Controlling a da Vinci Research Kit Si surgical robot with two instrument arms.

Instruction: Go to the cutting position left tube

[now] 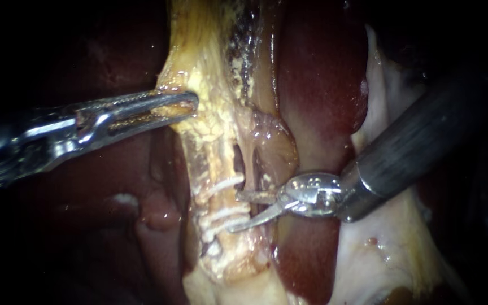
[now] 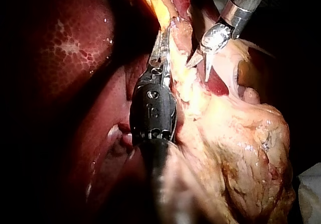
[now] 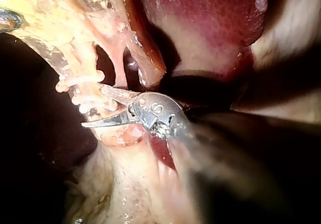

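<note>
**Obscured areas.** The shaft of the left instrument (image 1: 190, 104) fades into shadow towards the endoscope view's left edge, and the tissue below it there is too dark to identify. The shaft of the right instrument (image 1: 234, 212) covers part of the pale tissue (image 1: 379, 265) beneath it. The far side of the left tube (image 1: 214, 201) is hidden in every view. In the right wrist view, only a sliver of the left instrument shows, at the margin of the yellow tissue (image 1: 199, 56).

**Right instrument.** The tip carries two thin blades. They are spread in a narrow V and hold nothing. Both tips reach the right edge of the left tube. The upper blade lies just below the upper clip (image 1: 221, 185). The lower blade's tip lies at the lower clips (image 1: 221, 217). The bare stretch of tube between these clips faces the gap between the blades. Whether either blade touches the tube cannot be determined.

**Left instrument.** The long slotted jaws are clenched on the left edge of the yellow tissue, well apart from the clips.

**Left tube.** It runs down the lower part of the yellow tissue band, alongside the edge of the dark red liver (image 1: 317, 85). A thinner strand (image 1: 248, 164) lies just beside it, on the liver side, with a dark slit between the two.
</note>
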